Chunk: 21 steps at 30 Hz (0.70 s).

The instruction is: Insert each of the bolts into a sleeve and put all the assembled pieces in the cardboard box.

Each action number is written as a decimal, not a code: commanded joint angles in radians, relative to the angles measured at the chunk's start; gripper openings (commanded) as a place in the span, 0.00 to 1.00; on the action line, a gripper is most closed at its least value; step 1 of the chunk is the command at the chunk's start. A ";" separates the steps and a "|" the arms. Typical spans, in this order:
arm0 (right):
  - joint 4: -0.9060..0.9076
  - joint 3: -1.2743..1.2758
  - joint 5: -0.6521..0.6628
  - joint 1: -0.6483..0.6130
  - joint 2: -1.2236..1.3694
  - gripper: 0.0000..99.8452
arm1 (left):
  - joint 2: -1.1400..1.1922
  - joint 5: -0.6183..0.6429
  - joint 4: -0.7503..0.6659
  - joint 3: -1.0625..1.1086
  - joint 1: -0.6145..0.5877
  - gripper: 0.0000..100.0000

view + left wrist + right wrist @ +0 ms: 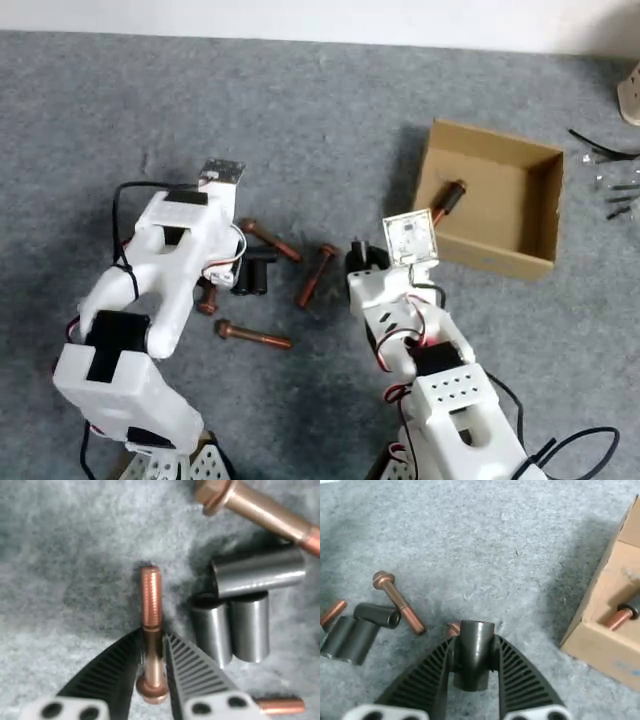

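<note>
A copper bolt [151,625] is pinched near its head in the left gripper [153,636], thread pointing outward. A dark sleeve [472,650] is clamped in the right gripper [473,641]. Three more sleeves [255,272] lie clustered together among three loose bolts [253,335]. The open cardboard box [440,165] holds one assembled piece [448,200].

You are viewing a grey table [300,110]: bolts [253,336] and dark sleeves [255,272] are lying center-left, the cardboard box [495,258] sitting right.
</note>
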 commanded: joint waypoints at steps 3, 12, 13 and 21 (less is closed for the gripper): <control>-0.039 0.010 0.014 0.048 -0.025 0.00 | -0.133 -0.077 0.012 -0.001 0.004 0.00; -0.039 0.027 0.014 0.117 -0.025 0.00 | -0.536 -1.017 0.236 0.002 -0.041 0.01; -0.039 0.027 0.014 0.117 -0.025 0.00 | -0.576 -1.140 0.270 0.019 -0.059 0.01; -0.039 0.027 0.014 0.120 -0.025 0.00 | -0.737 -1.628 0.348 0.219 -0.274 0.01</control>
